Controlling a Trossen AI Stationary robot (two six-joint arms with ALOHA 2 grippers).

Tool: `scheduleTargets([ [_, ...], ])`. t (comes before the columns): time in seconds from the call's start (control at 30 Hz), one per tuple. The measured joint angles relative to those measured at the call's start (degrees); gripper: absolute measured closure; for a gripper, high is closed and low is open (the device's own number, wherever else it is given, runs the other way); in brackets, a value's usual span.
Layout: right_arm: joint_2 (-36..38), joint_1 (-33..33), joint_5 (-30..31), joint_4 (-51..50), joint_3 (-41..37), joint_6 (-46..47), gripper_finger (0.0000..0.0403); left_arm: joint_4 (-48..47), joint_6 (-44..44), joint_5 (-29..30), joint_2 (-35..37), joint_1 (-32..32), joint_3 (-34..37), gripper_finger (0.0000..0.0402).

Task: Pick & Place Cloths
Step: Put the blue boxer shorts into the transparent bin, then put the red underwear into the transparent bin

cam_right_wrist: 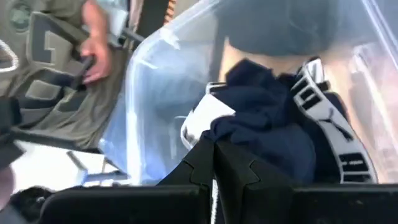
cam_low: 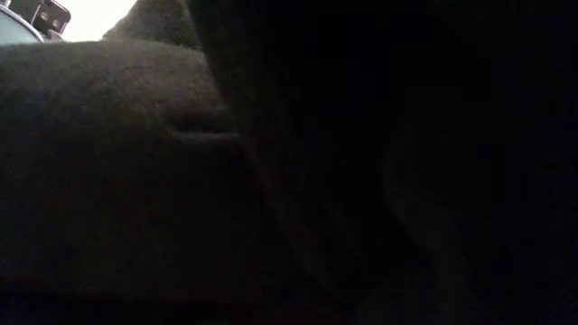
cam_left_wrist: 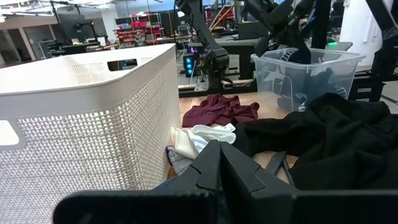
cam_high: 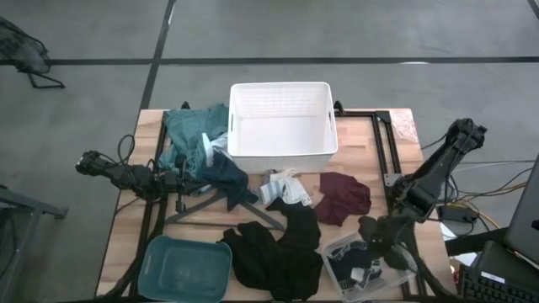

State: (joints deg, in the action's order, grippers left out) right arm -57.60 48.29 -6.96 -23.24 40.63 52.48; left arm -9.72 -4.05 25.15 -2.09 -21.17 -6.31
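Observation:
Cloths lie spread on the table: a teal one (cam_high: 189,130) at the far left, a navy one (cam_high: 226,172), a small white and grey piece (cam_high: 282,189), a maroon one (cam_high: 344,198) and a large black one (cam_high: 274,248). A clear bin (cam_high: 335,247) stands near the right front. My right gripper (cam_right_wrist: 214,163) is shut just above this bin, with a navy cloth with a white-lettered band between its fingers. My left gripper (cam_left_wrist: 219,163) is shut and level at the table's left, beside the navy cloth.
A white lattice basket (cam_high: 282,153) stands at the far middle and a teal tub (cam_high: 187,268) at the near left. A dark grey hanger (cam_high: 253,210) lies under the cloths. The black cloth blocks the low view. A person's hand (cam_right_wrist: 96,53) shows beyond the table.

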Motion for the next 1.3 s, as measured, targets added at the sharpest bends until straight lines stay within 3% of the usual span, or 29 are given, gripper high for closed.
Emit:
scheduleTargets([
  [0.3, 0.05, 0.62, 0.59, 7.53, -1.07, 0.58, 0.0382, 0.0, 0.0, 0.0, 0.0, 0.02, 0.0, 0.039],
  [0.57, 0.19, 0.57, 6.71, 8.58, 1.34, -4.99, 0.031, 0.0, 0.0, 0.0, 0.0, 0.02, 0.0, 0.039],
  [0.9, 0.45, 0.59, 7.17, 10.84, 2.22, -7.94, 0.0219, 0.0, 0.0, 0.0, 0.0, 0.02, 0.0, 0.039],
  [1.3, 0.5, 0.6, 10.18, 21.2, 2.22, -16.7, 0.0181, 0.0, 0.0, 0.0, 0.0, 0.07, 0.0, 0.039],
])
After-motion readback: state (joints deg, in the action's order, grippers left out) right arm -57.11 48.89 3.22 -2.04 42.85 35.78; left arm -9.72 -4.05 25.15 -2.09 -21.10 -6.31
